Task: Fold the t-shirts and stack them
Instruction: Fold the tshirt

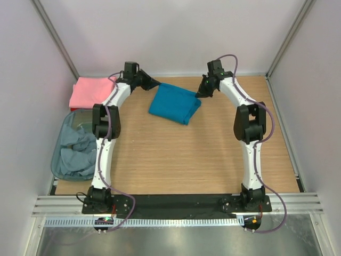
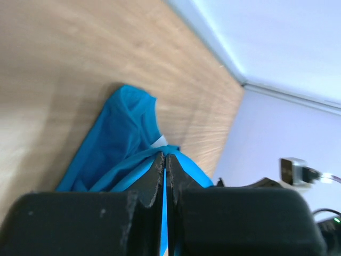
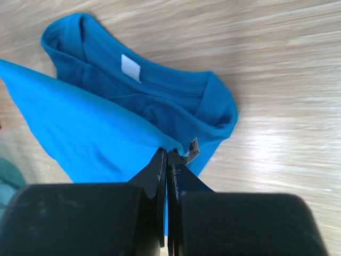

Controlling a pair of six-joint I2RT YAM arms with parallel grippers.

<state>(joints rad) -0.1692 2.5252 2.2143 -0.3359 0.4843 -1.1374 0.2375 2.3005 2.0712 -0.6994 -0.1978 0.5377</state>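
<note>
A teal blue t-shirt lies partly folded at the back middle of the wooden table. My left gripper is shut on its upper left corner, and in the left wrist view the closed fingertips pinch a teal fold. At the shirt's upper right corner my right gripper is also shut. The right wrist view shows its tips clamped on the cloth edge, lifted over the collar with its white label. A folded pink t-shirt lies at the back left.
A translucent grey-blue bin holding crumpled pale grey-blue shirts stands at the left edge. A thin red edge shows under the pink shirt. White walls enclose the table on three sides, with bare wood in the middle.
</note>
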